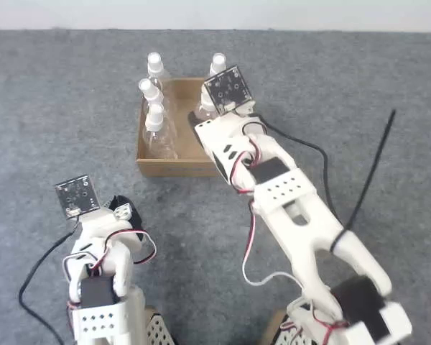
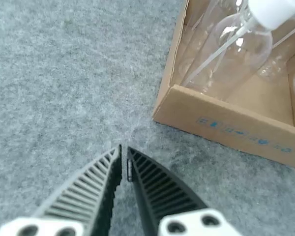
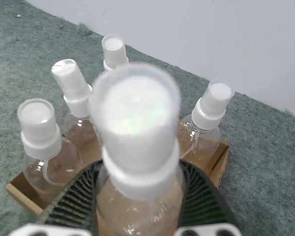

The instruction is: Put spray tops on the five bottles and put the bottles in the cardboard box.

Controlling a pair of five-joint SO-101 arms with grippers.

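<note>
The cardboard box [image 1: 172,167] stands at the far middle of the grey carpet. In it stand clear bottles with white spray tops [image 1: 155,65] [image 1: 218,65] [image 1: 151,90]. My right gripper [image 3: 137,172] is over the box's near right part, shut on another capped bottle [image 3: 132,123], which is upright between its ribbed fingers [image 3: 69,201]. Around it stand several capped bottles [image 3: 39,128] [image 3: 71,88] [image 3: 211,105]. My left gripper [image 2: 123,162] is shut and holds nothing, low over the carpet short of the box's corner [image 2: 226,125].
A black cable [image 1: 373,172] runs across the carpet to the right of the right arm. The left arm [image 1: 100,251] sits at the near left. Bare carpet lies left of the box.
</note>
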